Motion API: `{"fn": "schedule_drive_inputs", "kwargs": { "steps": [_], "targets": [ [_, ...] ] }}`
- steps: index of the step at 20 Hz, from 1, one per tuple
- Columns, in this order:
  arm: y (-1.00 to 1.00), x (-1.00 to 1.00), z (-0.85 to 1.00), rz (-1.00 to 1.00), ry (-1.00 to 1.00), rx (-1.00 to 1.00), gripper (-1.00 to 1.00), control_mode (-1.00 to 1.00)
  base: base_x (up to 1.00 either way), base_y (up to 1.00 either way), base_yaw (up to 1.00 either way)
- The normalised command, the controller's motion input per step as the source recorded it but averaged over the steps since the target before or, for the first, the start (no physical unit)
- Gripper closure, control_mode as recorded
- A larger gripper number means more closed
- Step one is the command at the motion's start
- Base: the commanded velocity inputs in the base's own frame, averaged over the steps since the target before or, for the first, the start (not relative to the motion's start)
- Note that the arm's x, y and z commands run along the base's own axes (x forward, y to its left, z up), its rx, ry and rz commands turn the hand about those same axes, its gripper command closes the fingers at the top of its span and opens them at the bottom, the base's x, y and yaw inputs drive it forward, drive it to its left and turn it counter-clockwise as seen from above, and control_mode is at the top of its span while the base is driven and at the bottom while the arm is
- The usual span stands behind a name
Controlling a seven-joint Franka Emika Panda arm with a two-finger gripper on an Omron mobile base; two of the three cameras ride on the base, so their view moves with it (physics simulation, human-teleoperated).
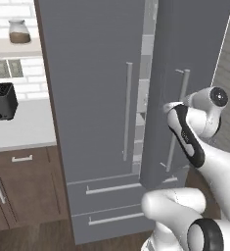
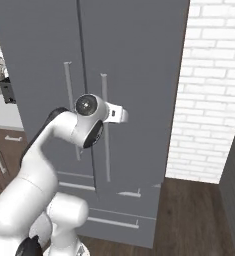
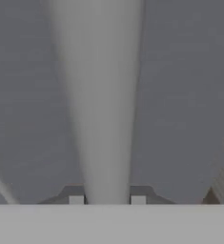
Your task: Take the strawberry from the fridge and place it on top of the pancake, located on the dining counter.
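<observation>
Hand view puts your gripper (image 3: 106, 199) with fingers set apart astride the fridge (image 1: 97, 98) right door's stiff silver bar handle (image 3: 101, 95), so expect a heavy, hinged swing; the door stands barely ajar.

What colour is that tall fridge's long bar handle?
Silver, on the matte grey fridge; the long bar handle shows best in hand view.
</observation>
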Motion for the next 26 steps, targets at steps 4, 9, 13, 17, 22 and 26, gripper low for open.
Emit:
{"fn": "schedule_drive_inputs", "kwargs": {
  "steps": [4,9,13,17,22,26],
  "targets": [
    [-0.95,-0.87,-0.09,0.00,0.00,0.00,1.00,-1.00,0.00,0.00,0.00],
    [-0.54,-0.48,0.00,-0.02,0.04,0.00,-1.00,-1.00,0.00,0.00,0.00],
    [-0.13,-0.56,0.18,-0.09,0.05,-0.02,-1.00,-1.00,0.00,0.00,0.00],
    [-0.09,-1.00,0.36,-0.15,-0.01,-0.04,-1.00,-1.00,0.00,0.00,0.00],
    [0.27,-0.88,0.51,-0.15,0.00,-0.21,-1.00,-1.00,0.00,0.00,0.00],
    [0.87,-0.21,0.32,-0.08,0.11,-0.45,-1.00,-1.00,0.00,0.00,0.00]
  ]
}}
